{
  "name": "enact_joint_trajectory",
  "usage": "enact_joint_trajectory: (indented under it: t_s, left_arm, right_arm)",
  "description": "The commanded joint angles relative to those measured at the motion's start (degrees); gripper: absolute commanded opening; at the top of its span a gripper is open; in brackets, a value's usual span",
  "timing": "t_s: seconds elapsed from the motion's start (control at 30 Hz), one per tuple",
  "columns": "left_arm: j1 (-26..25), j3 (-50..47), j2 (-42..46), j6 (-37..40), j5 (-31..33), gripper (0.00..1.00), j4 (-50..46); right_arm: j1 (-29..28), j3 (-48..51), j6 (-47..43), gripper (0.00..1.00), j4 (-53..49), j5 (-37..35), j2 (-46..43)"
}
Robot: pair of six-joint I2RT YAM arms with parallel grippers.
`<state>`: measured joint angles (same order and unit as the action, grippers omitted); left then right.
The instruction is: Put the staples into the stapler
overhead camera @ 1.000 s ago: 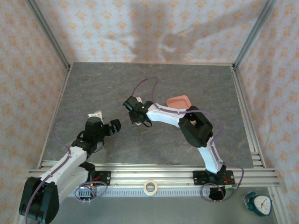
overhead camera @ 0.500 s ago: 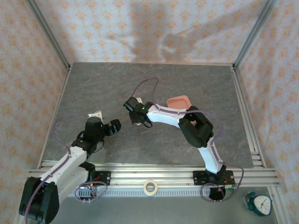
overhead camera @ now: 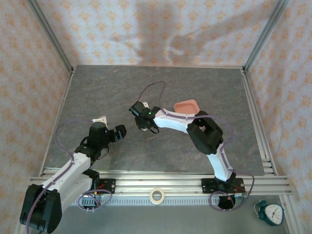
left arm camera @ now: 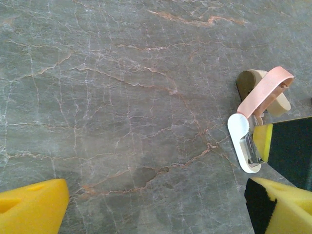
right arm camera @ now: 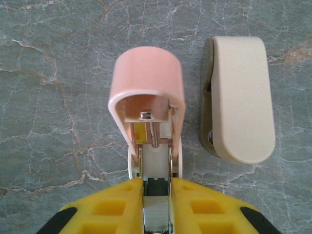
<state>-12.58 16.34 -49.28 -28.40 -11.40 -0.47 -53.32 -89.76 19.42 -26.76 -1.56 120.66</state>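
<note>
Stapler (left arm camera: 240, 134) lies mid-worktop (left arm camera: 122, 97), pink lid (right arm camera: 146, 83) hinged up to bare the channel (right arm camera: 156, 195); right fingers (right arm camera: 112, 204) let go of the staples there, left fingers (left arm camera: 29, 212) hang wide open nearby.

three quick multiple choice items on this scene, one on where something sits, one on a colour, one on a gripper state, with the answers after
1. In the right wrist view, the beige piece lies:
A) to the right of the stapler
B) on top of it
C) inside it

2. The stapler's raised lid is:
A) blue
B) pink
C) black

3. The left gripper is:
A) shut on the stapler
B) shut on staples
C) open, holding nothing

Answers:
1 A, a strip of bare table shows between the two.
2 B, the lid is pink above a white base.
3 C, its fingers stand far apart over bare table.
</note>
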Motion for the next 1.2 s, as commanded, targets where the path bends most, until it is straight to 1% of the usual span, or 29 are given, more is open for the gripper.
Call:
enact_joint_trajectory:
  t_s: [0.0,0.4,0.47,0.67,0.77,0.93,1.17]
  left_arm:
    - [0.70,1.33,-0.16,0.90,0.12,0.94,-0.88]
    - [0.71,2.12,-0.46,0.45,-0.72,0.93,-0.59]
    - [0.67,2.28,-0.73,0.54,-0.91,0.93,-0.42]
    - [0.70,2.78,-2.77,0.85,-3.20,0.92,1.42]
    - [0.71,3.08,-4.08,0.89,-4.11,0.91,2.35]
    - [0.69,3.66,-5.45,0.92,-4.71,0.91,2.67]
    - [0.71,3.70,-6.27,0.90,-4.75,0.91,3.02]
  right_arm:
    - [-0.19,1.05,0.35,0.23,-0.84,-2.13,-4.23]
    - [0.05,3.15,0.75,0.25,-0.24,-1.88,-8.14]
    - [0.76,3.85,1.67,0.25,0.19,-0.47,-8.71]
    - [4.50,6.39,5.32,0.26,2.50,7.87,-9.58]
    - [5.82,6.50,6.62,0.28,2.57,11.84,-8.47]
    - [6.42,6.79,7.52,0.31,2.77,13.38,-6.81]
    - [6.65,5.32,7.57,0.32,2.34,15.02,-4.27]
